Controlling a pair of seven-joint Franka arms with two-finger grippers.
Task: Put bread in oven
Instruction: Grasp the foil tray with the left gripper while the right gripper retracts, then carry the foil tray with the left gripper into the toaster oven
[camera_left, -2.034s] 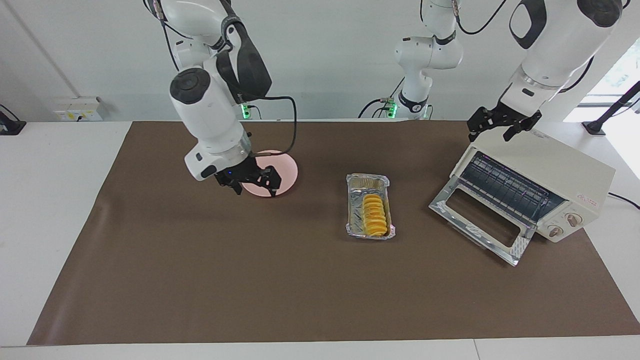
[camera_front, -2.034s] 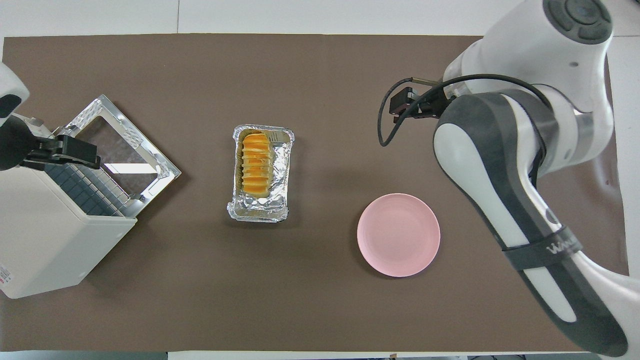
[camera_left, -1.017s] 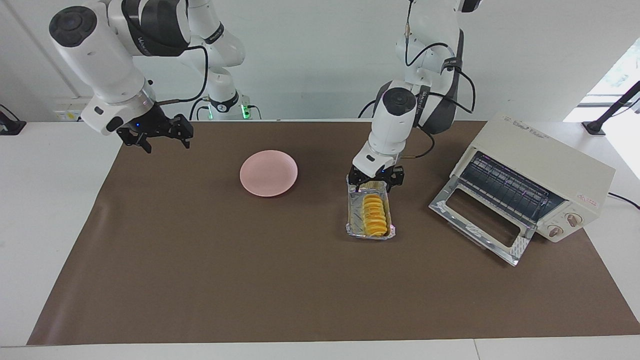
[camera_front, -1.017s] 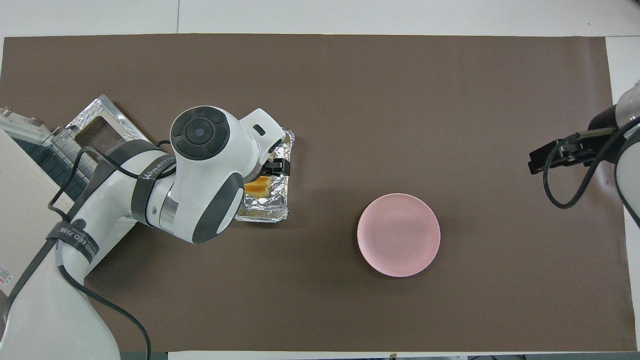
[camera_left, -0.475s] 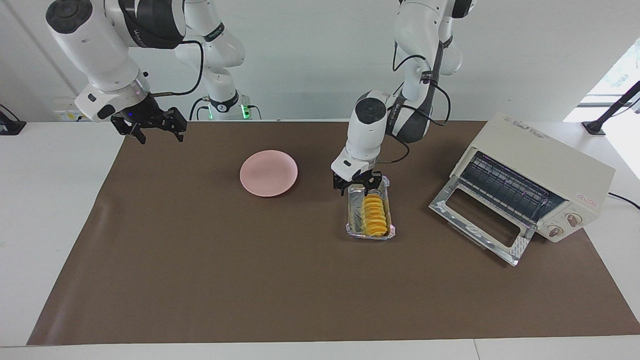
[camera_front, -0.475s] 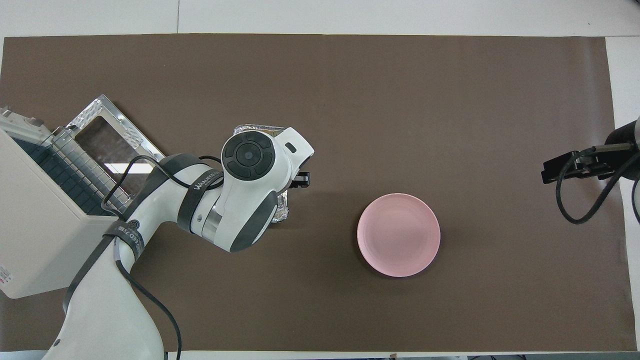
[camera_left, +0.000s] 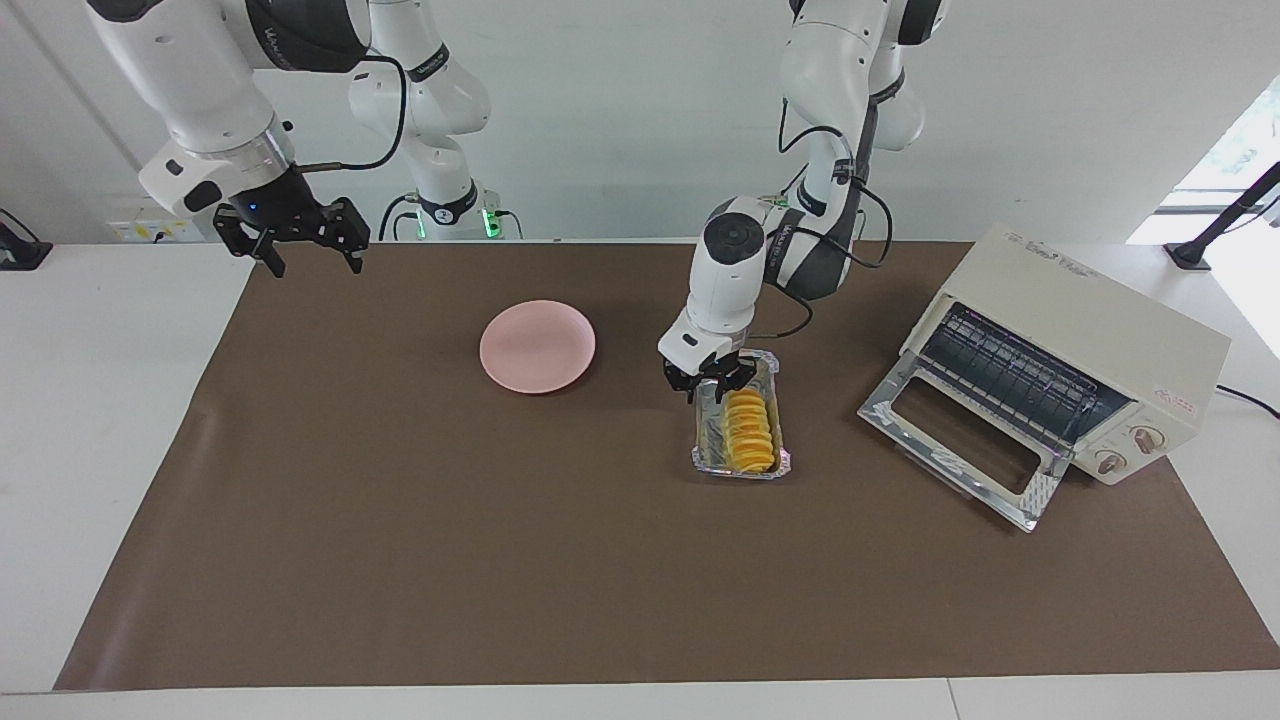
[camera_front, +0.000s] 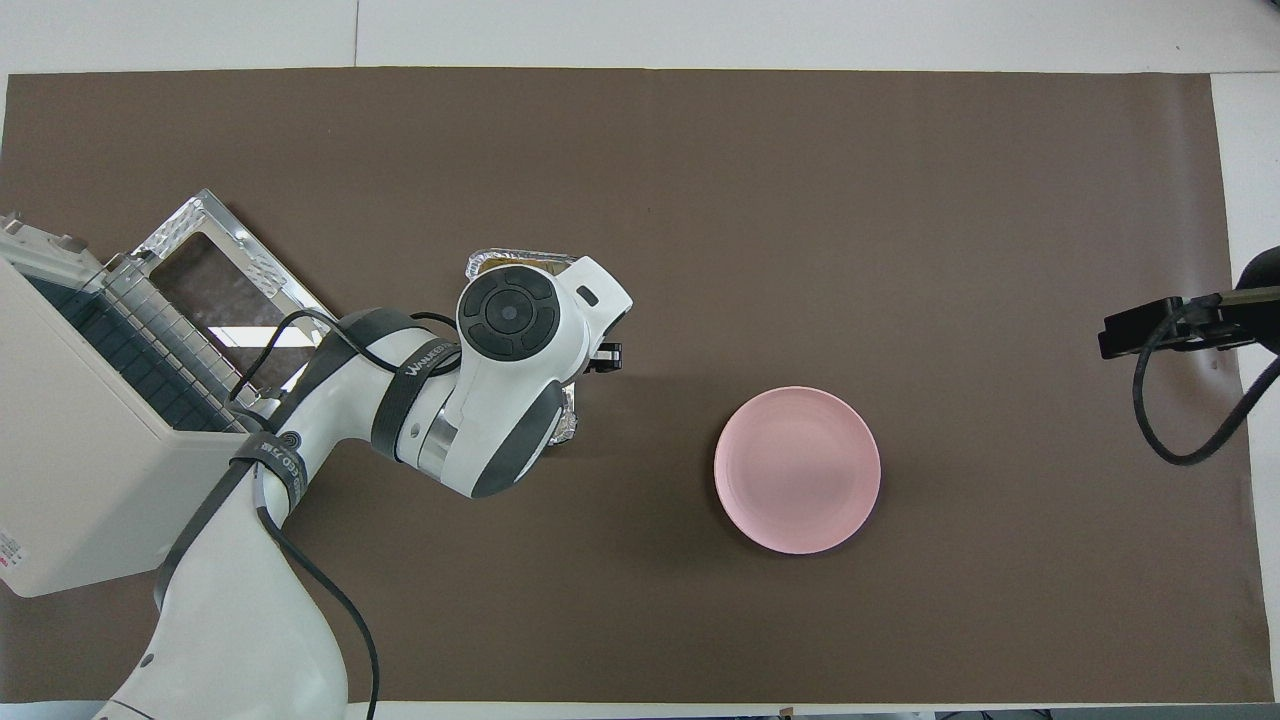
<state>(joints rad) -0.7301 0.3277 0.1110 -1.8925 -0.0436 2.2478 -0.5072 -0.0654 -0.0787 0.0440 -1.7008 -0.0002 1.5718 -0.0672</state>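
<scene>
The golden ridged bread (camera_left: 750, 432) lies in a crinkled foil tray (camera_left: 705, 440) mid-table. The arm hides the bread in the overhead view, where only the tray's rim (camera_front: 515, 259) shows. The cream-white oven (camera_left: 1085, 345) stands at the left arm's end with its glass door (camera_left: 960, 445) dropped open and its wire rack (camera_left: 1020, 375) showing. It also shows in the overhead view (camera_front: 90, 470). My left gripper (camera_left: 708, 386) is low at the tray's end nearest the robots, at the corner toward the plate. My right gripper (camera_left: 292, 240) is open and empty above the middle of the mat's edge at the right arm's end.
A round pink plate (camera_left: 538, 346) lies beside the tray toward the right arm's end; it also shows in the overhead view (camera_front: 797, 470). A brown mat (camera_left: 500, 560) covers the table. A power cable (camera_left: 1245, 398) runs from the oven.
The left gripper came from over the oven to the tray, then shifted toward the plate-side corner and dropped lower. The right gripper left the plate and drew back to the mat's side edge.
</scene>
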